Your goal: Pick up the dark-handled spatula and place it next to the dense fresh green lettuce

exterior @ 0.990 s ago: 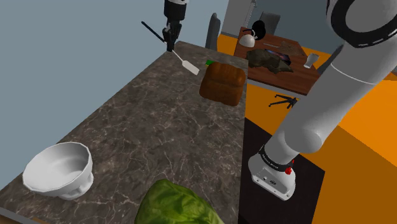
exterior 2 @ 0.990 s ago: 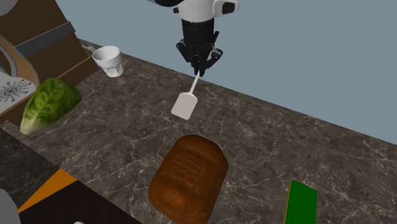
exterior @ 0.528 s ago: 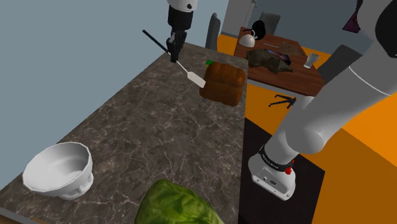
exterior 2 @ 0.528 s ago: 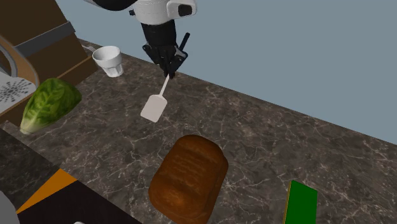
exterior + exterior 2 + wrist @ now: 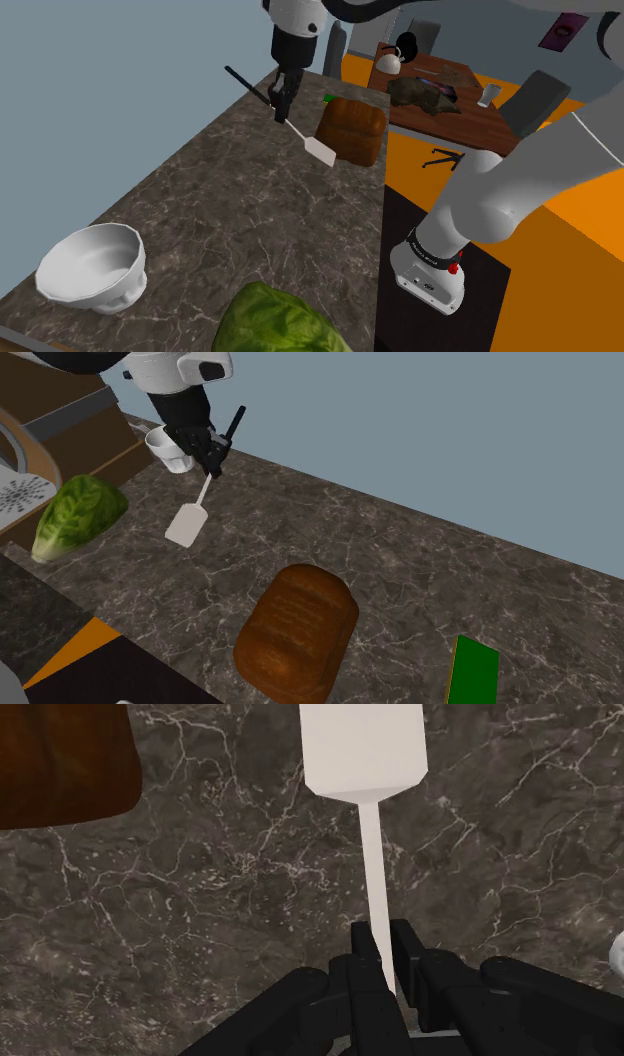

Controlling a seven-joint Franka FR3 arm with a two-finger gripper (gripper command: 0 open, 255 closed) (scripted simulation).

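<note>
Here, the black tool [image 5: 281,112] is pinching the spatula [image 5: 320,151] by its thin white neck, with one finger pressed on each side, as the wrist view makes plain. The spatula's dark handle sticks up past the tool toward the shoulder view's left, while its white blade slants down over the dark marbled table [image 5: 240,200]. In the shoulder view the spatula hangs toward the far end of the table, its blade just left of a brown loaf [image 5: 352,128]. The lettuce [image 5: 280,320] lies well apart from it at the near edge, and a white bowl [image 5: 95,268] stands to the lettuce's left. In the second exterior view the tool [image 5: 212,467] holds the spatula [image 5: 185,527] over the left part of the table [image 5: 420,582]. There the lettuce [image 5: 75,512] lies further left at the table's edge, the bowl [image 5: 160,444] stands partly behind the arm, and the loaf [image 5: 298,632] sits nearer the camera to the right. A flat green item [image 5: 470,670] lies on the table at that view's lower right. From the wrist, the tool [image 5: 383,944] grips the spatula [image 5: 362,749] over the bare table [image 5: 200,904], with the loaf [image 5: 60,759] off to one side of the blade.
</note>
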